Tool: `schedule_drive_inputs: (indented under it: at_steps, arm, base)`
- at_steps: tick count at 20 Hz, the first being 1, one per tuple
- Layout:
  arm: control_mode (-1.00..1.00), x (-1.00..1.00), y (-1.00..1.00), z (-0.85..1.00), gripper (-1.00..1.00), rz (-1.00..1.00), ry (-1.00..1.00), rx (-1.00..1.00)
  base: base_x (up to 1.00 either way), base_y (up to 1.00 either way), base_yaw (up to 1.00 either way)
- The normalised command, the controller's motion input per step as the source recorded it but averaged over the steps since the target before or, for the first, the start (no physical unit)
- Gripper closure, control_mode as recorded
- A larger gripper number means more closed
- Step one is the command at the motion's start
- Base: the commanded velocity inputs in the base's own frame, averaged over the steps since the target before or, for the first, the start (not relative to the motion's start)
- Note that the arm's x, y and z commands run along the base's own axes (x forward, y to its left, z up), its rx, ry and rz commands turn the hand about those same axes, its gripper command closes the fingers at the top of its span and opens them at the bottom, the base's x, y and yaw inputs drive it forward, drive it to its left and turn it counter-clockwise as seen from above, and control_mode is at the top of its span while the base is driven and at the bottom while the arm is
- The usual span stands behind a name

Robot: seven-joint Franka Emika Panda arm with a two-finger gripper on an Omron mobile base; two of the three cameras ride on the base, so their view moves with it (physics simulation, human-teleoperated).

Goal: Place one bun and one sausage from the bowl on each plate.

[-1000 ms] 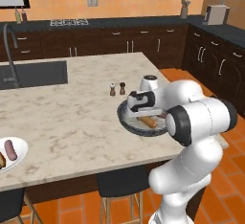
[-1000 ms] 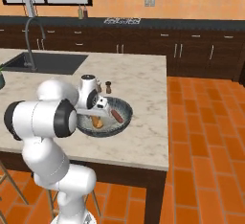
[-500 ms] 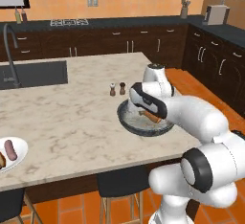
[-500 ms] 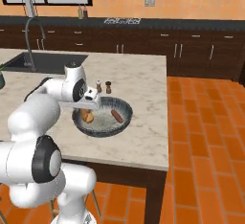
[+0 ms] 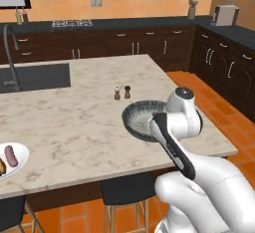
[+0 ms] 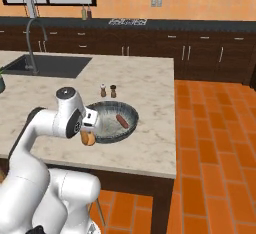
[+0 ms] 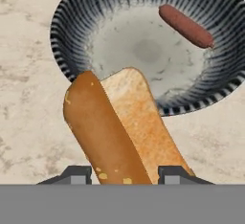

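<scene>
My gripper is shut on a golden-tan bun, holding it just above the counter at the near rim of the dark streaky bowl. In the right base view the bun hangs under the hand beside the bowl. One dark red-brown sausage lies in the bowl, seen also as the sausage. Far left, the white plate carries a pale pink sausage and a bun. The wood plate is out of view.
Salt and pepper shakers stand just behind the bowl. A sink with a faucet is set into the island's far left. The counter's right edge drops to an orange tiled floor.
The arm has pulled back from inside the bowl, and the bun has come out with the gripper to the bowl's near rim. The red-brown sausage stays in the bowl.
</scene>
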Motion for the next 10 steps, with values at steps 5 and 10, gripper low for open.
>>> schedule_drive_inputs:
  at_steps: [5,10]
  arm:
    - [-1.00,-0.04,0.31,-0.06,1.00,-0.01,0.00,0.00]
    - [1.00,0.00,0.00,0.00,1.00,0.00,0.00,0.00]
  base:
    - [0.00,0.00,0.00]
    - [-0.08,1.00,0.00]
